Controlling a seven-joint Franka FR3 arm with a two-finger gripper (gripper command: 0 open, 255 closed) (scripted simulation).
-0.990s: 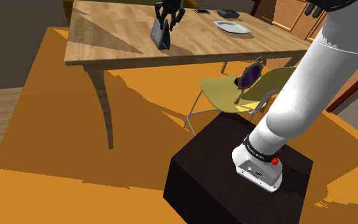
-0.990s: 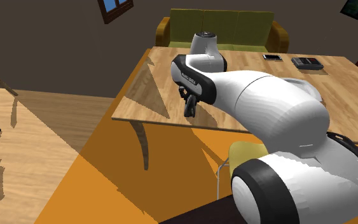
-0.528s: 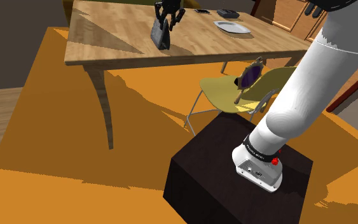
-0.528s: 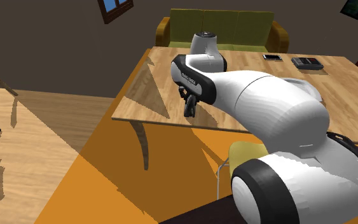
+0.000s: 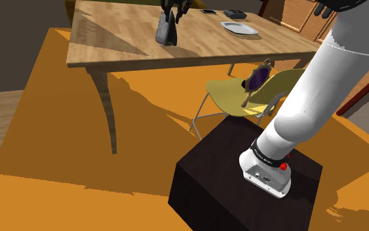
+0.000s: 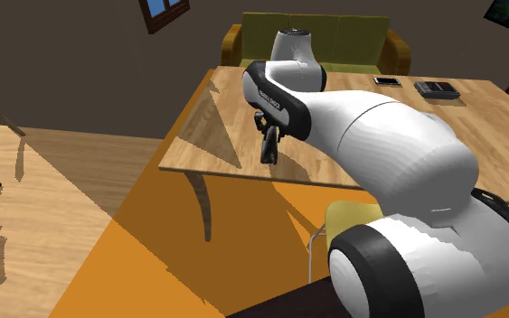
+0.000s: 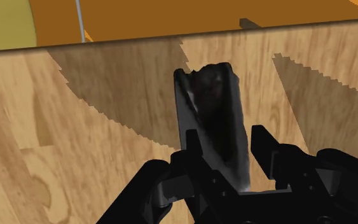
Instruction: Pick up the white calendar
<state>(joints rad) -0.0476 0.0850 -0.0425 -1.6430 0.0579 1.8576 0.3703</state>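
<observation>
Already the grasp looks made: at the upper middle of the shoulder view, on the wooden table [image 5: 104, 46], the dark grey calendar [image 5: 166, 33] stands upright under the gripper [image 5: 172, 16]. Whether it has cleared the wood I cannot tell, so the lift probably remains. The wrist view, unlike the others, shows both fingers [image 7: 264, 145] clamped on its sides.

Calendar [image 7: 212, 121]: dark grey to black, mottled face. Pincer [image 7: 226, 137]: all black. Counter [image 5: 130, 46]: light wood grain, jagged-edged shadows. Floor [image 5: 65, 144]: orange, tan wood beside. Chair [image 5: 232, 92]: olive-yellow. Sofa [image 6: 352, 36]: olive green, brown arms. Stand [image 5: 222, 177]: near-black. Arm [image 5: 314, 92]: white, black band.
</observation>
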